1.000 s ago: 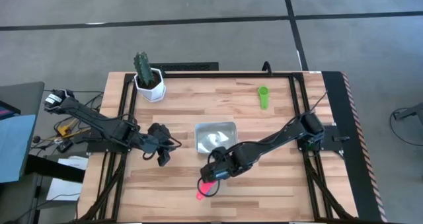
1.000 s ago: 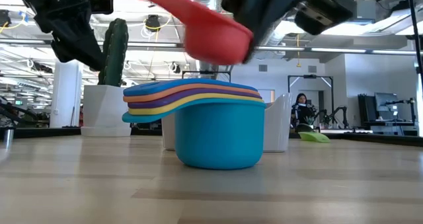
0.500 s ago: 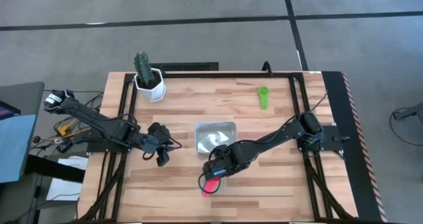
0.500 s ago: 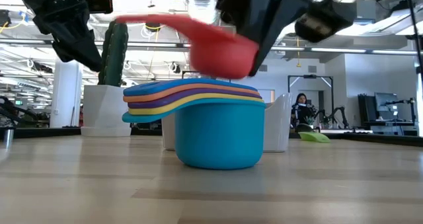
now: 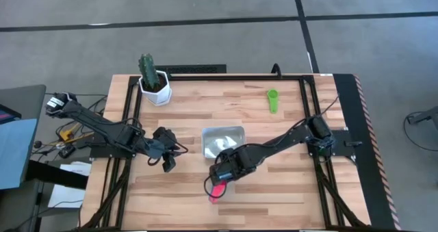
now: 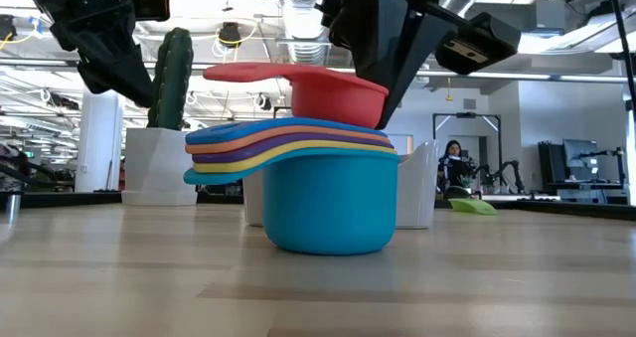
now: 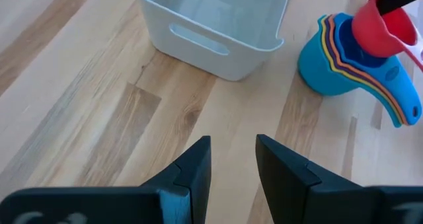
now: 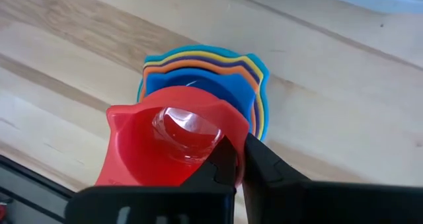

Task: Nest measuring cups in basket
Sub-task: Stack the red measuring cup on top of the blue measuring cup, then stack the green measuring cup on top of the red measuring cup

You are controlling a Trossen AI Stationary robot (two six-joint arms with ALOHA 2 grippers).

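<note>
The right gripper (image 6: 383, 74), pinched shut on the red cup's (image 6: 333, 93) rim, seats it in the nested stack (image 6: 328, 193) directly beneath, while the basket (image 5: 222, 141) just behind sits cupless, a green cup (image 5: 272, 100) lies well beyond, and the left gripper (image 7: 232, 164) idles part-open and empty.

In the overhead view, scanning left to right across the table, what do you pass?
Cactus pot → left pincer, idle → red cup held in the right pincer → green cup.
</note>
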